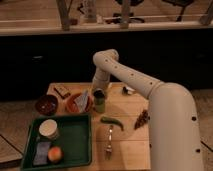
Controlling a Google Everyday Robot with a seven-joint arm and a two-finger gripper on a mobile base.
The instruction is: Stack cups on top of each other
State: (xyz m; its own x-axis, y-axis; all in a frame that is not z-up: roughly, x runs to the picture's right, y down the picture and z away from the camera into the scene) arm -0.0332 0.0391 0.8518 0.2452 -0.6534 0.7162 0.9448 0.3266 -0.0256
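A yellow-green cup [100,106] stands upright on the wooden table [127,145], just right of an orange bowl. My gripper [98,93] comes down from the white arm [125,72] and sits directly on top of this cup, shut. A dark shape at the cup's mouth lies under the gripper. I cannot tell whether that shape is the dark grey-olive cup or part of the gripper itself.
A dark red-brown bowl [46,104] and an orange bowl [75,106] holding a packet stand to the left. The green tray [75,142] holds a cream tub [48,128], a sponge [41,151] and an orange fruit [55,154]. A green chili [112,121], a fork [109,142] and a brown item [142,120] lie to the right.
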